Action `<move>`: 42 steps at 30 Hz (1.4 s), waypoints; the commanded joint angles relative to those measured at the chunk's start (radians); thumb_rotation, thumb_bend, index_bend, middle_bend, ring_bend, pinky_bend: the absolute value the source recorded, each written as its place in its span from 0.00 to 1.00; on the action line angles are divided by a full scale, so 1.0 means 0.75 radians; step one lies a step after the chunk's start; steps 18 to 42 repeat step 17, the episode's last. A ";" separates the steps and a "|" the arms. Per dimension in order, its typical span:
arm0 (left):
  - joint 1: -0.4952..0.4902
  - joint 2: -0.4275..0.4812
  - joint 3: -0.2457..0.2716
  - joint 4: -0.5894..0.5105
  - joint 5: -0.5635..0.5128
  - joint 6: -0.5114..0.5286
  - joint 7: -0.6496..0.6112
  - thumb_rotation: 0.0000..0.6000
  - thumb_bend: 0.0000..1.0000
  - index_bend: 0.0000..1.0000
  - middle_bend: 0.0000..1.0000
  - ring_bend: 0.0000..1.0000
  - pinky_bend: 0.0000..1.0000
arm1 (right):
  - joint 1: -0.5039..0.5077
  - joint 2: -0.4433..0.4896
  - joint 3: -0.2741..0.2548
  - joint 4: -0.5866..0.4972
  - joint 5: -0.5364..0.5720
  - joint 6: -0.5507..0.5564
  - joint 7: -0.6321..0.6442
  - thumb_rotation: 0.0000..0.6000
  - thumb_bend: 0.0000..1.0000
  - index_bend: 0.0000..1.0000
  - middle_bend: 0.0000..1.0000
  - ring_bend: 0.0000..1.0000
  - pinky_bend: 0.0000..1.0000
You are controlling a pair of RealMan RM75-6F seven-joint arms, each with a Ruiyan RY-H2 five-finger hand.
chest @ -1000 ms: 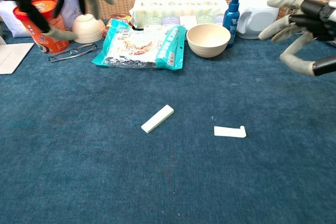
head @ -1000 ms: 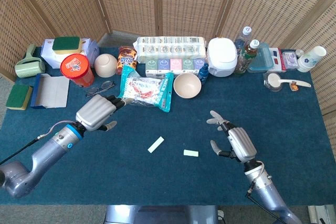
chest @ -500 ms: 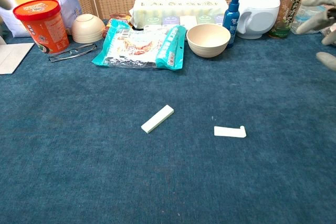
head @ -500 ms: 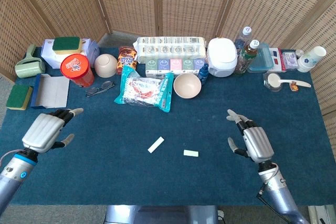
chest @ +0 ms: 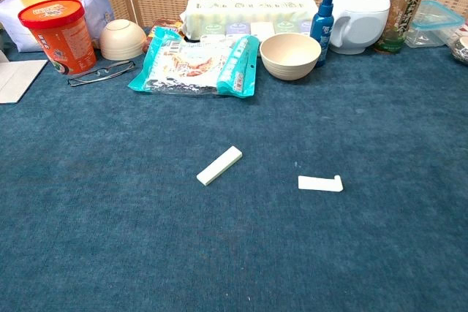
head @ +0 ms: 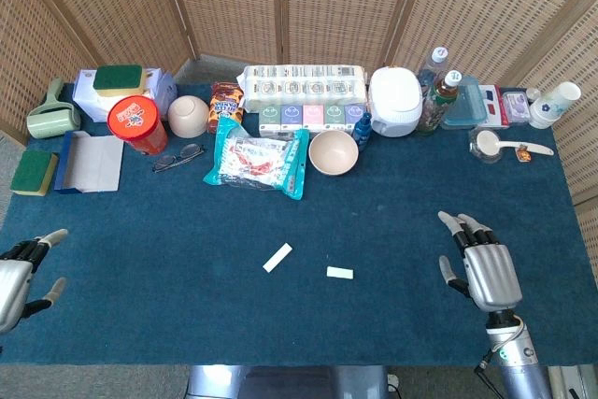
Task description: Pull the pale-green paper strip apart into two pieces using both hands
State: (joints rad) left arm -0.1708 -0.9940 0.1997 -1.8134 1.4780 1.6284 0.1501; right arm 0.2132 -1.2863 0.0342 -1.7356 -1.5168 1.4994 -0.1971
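Blue cloth (head: 168, 296) spanned the frame; both the right hand (head: 484, 268) at lower right and the left hand (head: 19, 273) at lower left lay spread, empty. Two pale-green paper pieces (head: 277, 257) (head: 340, 273) sat apart at centre, seemingly light, flimsy, best pinched at the ends.

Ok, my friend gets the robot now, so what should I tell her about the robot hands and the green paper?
Left robot hand: open, holding nothing, at the table's left edge.
Right robot hand: open, holding nothing, near the right front edge.
Paper: two short pale-green paper pieces lie apart on the dark blue tablecloth, one slanted piece left of centre, one flatter piece to its right with a curled-up end.
Done: the strip is in two pieces.
Left: seemingly nothing; neither robot hand is near the pieces.
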 commanded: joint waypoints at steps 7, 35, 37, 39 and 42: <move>0.059 -0.047 -0.062 0.045 0.067 0.031 0.004 1.00 0.30 0.19 0.29 0.30 0.48 | -0.023 0.003 0.004 0.000 -0.006 0.002 0.008 1.00 0.47 0.15 0.28 0.18 0.26; 0.077 -0.065 -0.108 0.029 0.082 -0.019 0.028 1.00 0.30 0.19 0.29 0.30 0.48 | -0.046 0.010 0.008 0.006 -0.014 0.005 0.028 1.00 0.47 0.15 0.28 0.17 0.26; 0.077 -0.065 -0.108 0.029 0.082 -0.019 0.028 1.00 0.30 0.19 0.29 0.30 0.48 | -0.046 0.010 0.008 0.006 -0.014 0.005 0.028 1.00 0.47 0.15 0.28 0.17 0.26; 0.077 -0.065 -0.108 0.029 0.082 -0.019 0.028 1.00 0.30 0.19 0.29 0.30 0.48 | -0.046 0.010 0.008 0.006 -0.014 0.005 0.028 1.00 0.47 0.15 0.28 0.17 0.26; 0.077 -0.065 -0.108 0.029 0.082 -0.019 0.028 1.00 0.30 0.19 0.29 0.30 0.48 | -0.046 0.010 0.008 0.006 -0.014 0.005 0.028 1.00 0.47 0.15 0.28 0.17 0.26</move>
